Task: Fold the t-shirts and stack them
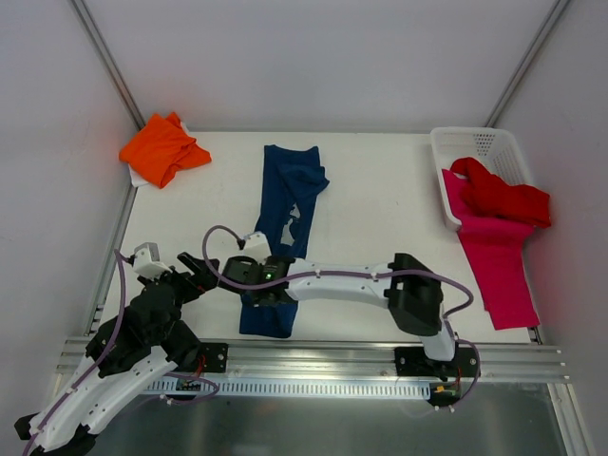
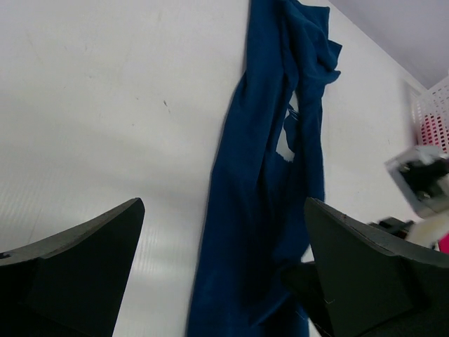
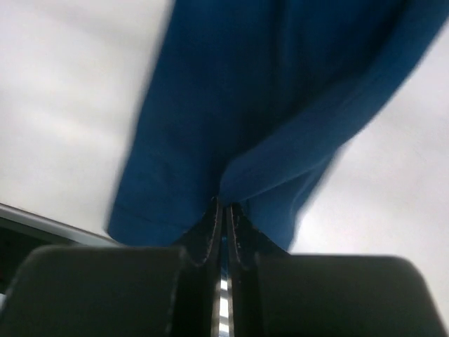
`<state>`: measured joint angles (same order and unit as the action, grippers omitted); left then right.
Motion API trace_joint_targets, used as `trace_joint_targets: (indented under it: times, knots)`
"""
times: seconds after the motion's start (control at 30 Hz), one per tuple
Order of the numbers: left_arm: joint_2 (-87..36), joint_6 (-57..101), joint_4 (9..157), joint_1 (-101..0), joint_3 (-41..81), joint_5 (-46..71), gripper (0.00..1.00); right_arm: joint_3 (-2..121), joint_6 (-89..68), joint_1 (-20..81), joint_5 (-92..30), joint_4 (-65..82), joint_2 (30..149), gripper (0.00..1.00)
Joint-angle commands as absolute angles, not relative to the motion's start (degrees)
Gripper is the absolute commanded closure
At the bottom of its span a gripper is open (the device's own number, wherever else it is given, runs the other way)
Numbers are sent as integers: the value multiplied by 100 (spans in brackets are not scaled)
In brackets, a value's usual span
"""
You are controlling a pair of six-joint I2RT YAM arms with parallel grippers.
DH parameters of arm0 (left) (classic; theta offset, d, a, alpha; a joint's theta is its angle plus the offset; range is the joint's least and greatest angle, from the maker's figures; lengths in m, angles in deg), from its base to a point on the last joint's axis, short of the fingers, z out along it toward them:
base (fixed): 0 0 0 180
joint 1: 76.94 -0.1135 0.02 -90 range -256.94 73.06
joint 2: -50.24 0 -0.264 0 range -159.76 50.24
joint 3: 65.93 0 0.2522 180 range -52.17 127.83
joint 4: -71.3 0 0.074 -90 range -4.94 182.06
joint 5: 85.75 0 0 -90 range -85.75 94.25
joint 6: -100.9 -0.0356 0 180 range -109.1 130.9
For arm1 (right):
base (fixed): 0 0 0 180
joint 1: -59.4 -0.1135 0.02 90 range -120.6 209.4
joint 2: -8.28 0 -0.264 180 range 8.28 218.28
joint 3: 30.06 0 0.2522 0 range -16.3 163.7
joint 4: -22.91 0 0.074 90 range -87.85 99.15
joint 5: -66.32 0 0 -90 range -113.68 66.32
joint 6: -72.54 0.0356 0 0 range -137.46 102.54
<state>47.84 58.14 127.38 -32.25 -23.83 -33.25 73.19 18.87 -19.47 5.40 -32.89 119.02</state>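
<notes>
The navy blue t-shirt [image 1: 287,209] lies in a long narrow strip down the table's middle, with bits of pale print showing. It also shows in the left wrist view [image 2: 270,182] and the right wrist view [image 3: 245,105]. My right gripper [image 1: 258,285] reaches left across the table and is shut on a fold of the navy shirt [image 3: 224,205] near its near end. My left gripper [image 1: 195,271] is open and empty just left of the shirt [image 2: 224,267]. The orange t-shirt [image 1: 161,149] lies bunched at the far left. The red t-shirt [image 1: 503,195] and the magenta-pink t-shirt [image 1: 499,256] hang from the basket.
A white mesh basket [image 1: 480,144] stands at the far right corner. White cloth peeks from under the orange shirt. A metal rail [image 1: 313,356] runs along the table's near edge. Grey walls close in the table.
</notes>
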Motion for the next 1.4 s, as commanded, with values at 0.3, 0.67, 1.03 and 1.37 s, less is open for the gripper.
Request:
trace_joint_targets:
  times: [0.3,0.67,1.03,1.37]
  knots:
    - [4866,5949,12681,-3168,-2369,-3258,1,7864,1487,-1891,-549,-3305,12861,14]
    - [2548,5721,12215,-3168,-2475,-1933,1,6351,2068,-2031,487,-3444,11227,1]
    - [2703,5467,11678,-3168,-2554,-1359,1,5482,2595,-2374,1086,-3796,9794,1]
    - [2202,6424,11855,-3168,-3247,-94,1,2855,3087,-2313,445,-592,8527,10]
